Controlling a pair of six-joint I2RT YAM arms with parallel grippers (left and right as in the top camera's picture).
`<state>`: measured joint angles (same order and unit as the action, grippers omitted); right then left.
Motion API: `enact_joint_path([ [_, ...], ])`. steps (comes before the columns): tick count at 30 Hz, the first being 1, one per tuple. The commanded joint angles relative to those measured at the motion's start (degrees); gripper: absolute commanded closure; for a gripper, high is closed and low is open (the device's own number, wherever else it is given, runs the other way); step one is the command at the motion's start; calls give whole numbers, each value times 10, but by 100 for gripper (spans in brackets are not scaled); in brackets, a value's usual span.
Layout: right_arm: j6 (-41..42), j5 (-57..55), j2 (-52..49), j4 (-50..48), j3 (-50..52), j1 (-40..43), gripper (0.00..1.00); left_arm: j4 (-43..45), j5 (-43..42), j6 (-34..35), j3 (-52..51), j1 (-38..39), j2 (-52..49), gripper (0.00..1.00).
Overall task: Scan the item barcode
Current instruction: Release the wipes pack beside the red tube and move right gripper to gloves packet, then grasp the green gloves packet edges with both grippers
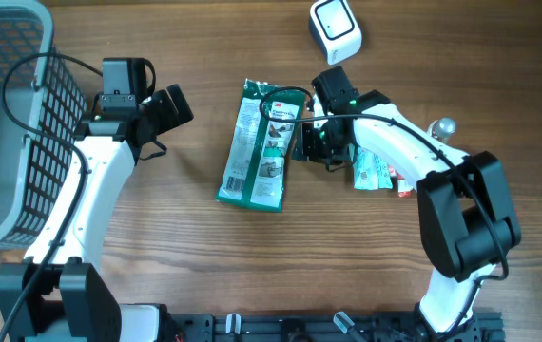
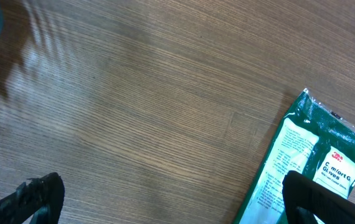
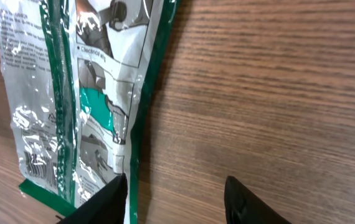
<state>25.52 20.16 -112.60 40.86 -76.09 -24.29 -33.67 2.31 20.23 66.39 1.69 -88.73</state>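
One green pack [image 1: 257, 147] lies flat in the middle of the table [image 1: 204, 256], printed side up, apart from the white scanner [image 1: 335, 28] at the far edge. I see the right gripper [image 3: 174, 193] just off the pack's right edge, its fingers spread with only wood between them. One fingertip [image 3: 109, 202] overlaps the pack's green border, though I can't tell whether it touches. The left gripper [image 2: 171, 202] hangs wide apart and empty over bare wood left of the pack, with the basket [image 1: 5, 114] beyond it at the table's left end.
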Motion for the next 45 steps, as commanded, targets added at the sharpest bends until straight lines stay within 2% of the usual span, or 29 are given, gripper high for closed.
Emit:
enact_joint_path([
  [1, 4, 62, -4, -26, 17, -3, 48, 0, 6, -3, 3, -3, -5, 0],
  [6, 17, 87, -4, -89, 49, -2, 44, 13, 1, 0, 3, -3, -5, 0],
  [8, 17, 87, -4, -99, 55, -2, 44, 4, -70, -7, 3, -3, -6, 0],
  [10, 17, 87, -4, -105, 55, -2, 44, -7, -140, -41, 2, 2, -19, 53],
  [11, 16, 90, -4, -109, 55, -2, 44, -7, -156, -44, -1, 7, -28, 74],
  [12, 14, 96, -4, -111, 55, -2, 43, -6, -163, -45, -4, 12, -37, 87],
  [13, 14, 100, -4, -112, 55, -2, 40, -5, -168, -46, -8, 19, -47, 96],
  [15, 14, 120, -4, -115, 55, 4, 39, -7, -199, -69, -9, 35, -75, 96],
  [17, 12, 143, -4, -116, 55, 15, 39, -6, -239, -110, -9, 54, -109, 92],
  [26, 0, 160, -4, -139, 89, 17, 38, -4, -242, -108, -9, 96, -213, 89],
  [35, -2, 160, -4, -141, 90, 23, 37, -73, -242, -89, -9, 98, -218, 89],
  [38, -22, 160, -4, -143, 90, 24, 38, -79, -250, -89, -9, 98, -217, 96],
  [40, -31, 160, -4, -143, 90, 24, 38, -85, -261, -89, 10, 93, -212, 88],
  [45, -40, 176, -4, -146, 90, 24, 38, -117, -285, -89, 82, 79, -204, 85],
])
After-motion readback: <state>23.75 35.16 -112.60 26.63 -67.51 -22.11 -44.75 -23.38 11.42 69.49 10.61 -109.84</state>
